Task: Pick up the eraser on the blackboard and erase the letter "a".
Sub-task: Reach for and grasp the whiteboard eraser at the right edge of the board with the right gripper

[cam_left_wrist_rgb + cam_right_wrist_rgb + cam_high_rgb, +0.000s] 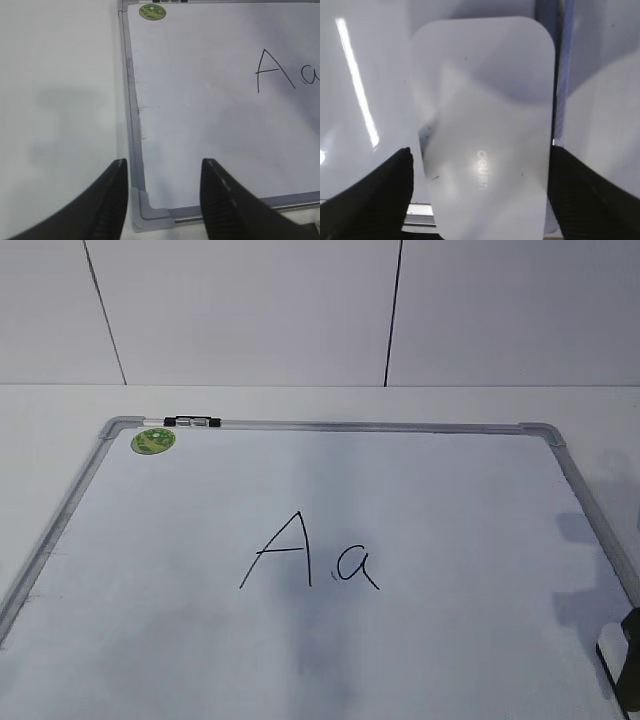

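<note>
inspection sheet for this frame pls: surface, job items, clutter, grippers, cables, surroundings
Surface: white table, bare around the board.
Job's things: blackboard lying flat; letter "a" intact, right of capital "A"; eraser on the board by its frame.
Clutter: green sticker and small black-and-white clip at the far left corner.
Grippers: left gripper open, empty, over the board's near corner; right gripper open, straddling the eraser, not closed on it.
Cables: nothing seen.
Surroundings: white panelled wall.
</note>
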`<state>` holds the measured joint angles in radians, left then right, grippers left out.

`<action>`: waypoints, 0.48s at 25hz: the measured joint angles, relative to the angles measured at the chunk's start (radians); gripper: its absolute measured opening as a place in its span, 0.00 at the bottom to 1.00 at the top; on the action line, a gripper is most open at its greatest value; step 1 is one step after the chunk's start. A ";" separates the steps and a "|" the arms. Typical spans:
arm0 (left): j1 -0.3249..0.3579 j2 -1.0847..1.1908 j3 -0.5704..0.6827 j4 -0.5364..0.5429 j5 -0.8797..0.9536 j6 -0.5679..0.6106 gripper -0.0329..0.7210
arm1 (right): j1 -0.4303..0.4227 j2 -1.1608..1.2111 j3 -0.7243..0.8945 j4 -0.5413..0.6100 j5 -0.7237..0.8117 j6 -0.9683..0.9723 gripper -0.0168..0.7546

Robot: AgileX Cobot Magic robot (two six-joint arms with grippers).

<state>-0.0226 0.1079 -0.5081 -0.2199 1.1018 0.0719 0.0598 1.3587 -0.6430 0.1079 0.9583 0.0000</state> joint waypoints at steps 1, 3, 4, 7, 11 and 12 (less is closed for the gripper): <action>0.000 0.000 0.000 0.000 0.000 0.000 0.52 | 0.000 0.000 0.000 0.000 0.000 0.000 0.84; 0.000 0.000 0.000 0.000 0.000 0.000 0.52 | 0.000 0.002 0.000 0.000 -0.002 0.000 0.84; 0.000 0.000 0.000 0.000 0.000 0.000 0.52 | 0.000 0.007 0.000 0.000 -0.002 0.000 0.84; 0.000 0.000 0.000 0.000 0.000 0.000 0.52 | 0.000 0.032 0.000 0.000 -0.005 0.000 0.84; 0.000 0.000 0.000 0.000 0.000 0.000 0.52 | 0.000 0.049 0.000 -0.002 -0.007 0.000 0.83; 0.000 0.000 0.000 0.000 0.000 0.000 0.52 | 0.000 0.049 0.000 -0.004 -0.008 0.000 0.83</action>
<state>-0.0226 0.1079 -0.5081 -0.2199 1.1018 0.0719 0.0598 1.4075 -0.6430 0.1039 0.9505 0.0000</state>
